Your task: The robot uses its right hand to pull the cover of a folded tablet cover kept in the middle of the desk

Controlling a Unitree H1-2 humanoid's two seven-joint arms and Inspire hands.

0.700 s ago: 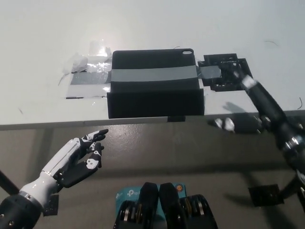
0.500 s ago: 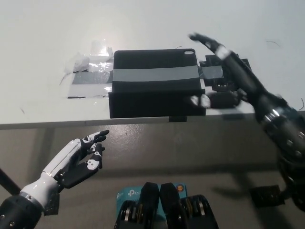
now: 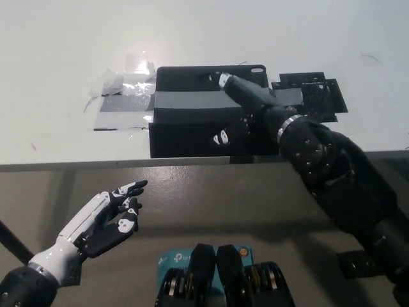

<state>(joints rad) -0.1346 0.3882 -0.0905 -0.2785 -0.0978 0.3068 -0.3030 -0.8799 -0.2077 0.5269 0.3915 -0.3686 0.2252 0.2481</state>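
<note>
Black right robot hand (image 3: 246,105) moves spread above the tablet cover (image 3: 192,121); white left robot hand (image 3: 105,220) rests open below

— Where is the black right robot hand (image 3: 246,105)?
— It is above the folded tablet cover (image 3: 192,118), fingers spread over the dark top and the grey tape band (image 3: 185,100). It grips nothing.
— And the cover?
— At the near edge of the white worktop (image 3: 64,51), taped down.
— The white left robot hand (image 3: 105,217)?
— Below the worktop edge at lower left, holding nothing, fingers apart.
</note>
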